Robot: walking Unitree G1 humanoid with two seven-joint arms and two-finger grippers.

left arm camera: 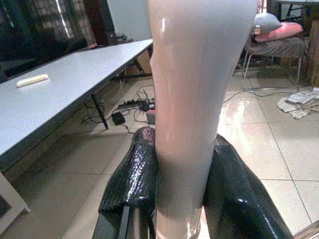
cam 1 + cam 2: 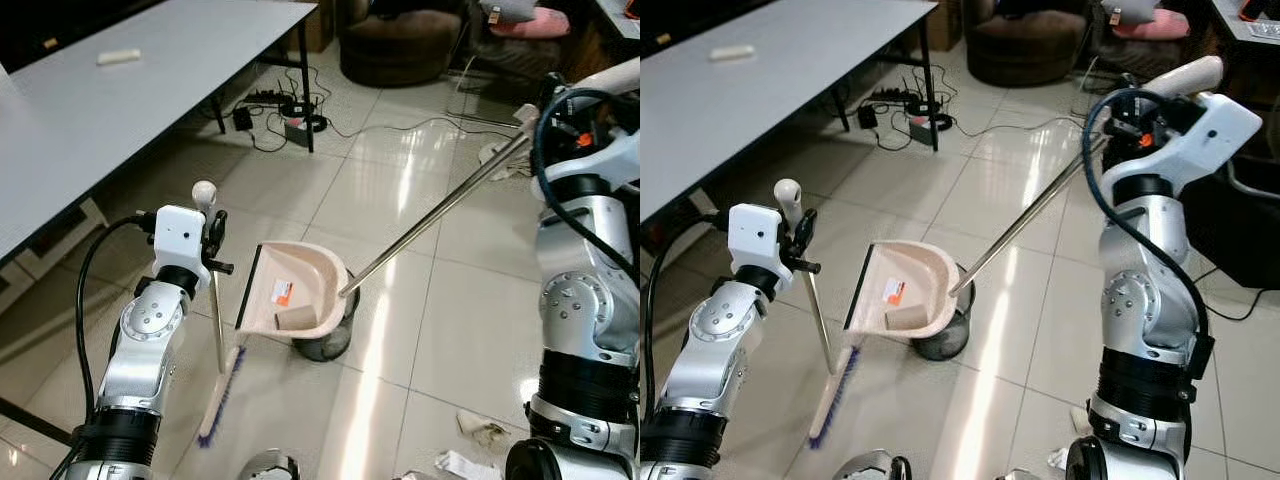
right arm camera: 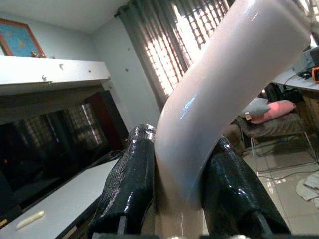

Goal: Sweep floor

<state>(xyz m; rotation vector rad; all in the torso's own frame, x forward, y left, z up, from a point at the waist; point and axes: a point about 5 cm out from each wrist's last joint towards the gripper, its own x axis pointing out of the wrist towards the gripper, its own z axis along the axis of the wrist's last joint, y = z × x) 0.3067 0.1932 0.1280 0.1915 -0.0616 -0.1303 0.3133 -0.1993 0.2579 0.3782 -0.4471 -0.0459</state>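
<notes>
The left gripper (image 1: 182, 191) is clamping the broom (image 2: 218, 340) upright, bristles on the floor (image 2: 440, 290), while the right gripper (image 3: 182, 186) is clenching the dustpan (image 2: 292, 290) handle, tipping the pan over the bin (image 2: 325, 335).

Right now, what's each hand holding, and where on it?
Left hand grips the broom near the top of its cream handle. Right hand grips the dustpan by the curved cream end of its long handle.

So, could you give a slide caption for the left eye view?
Left gripper holds the broom upright; right arm tilts the dustpan over the bin.
</notes>
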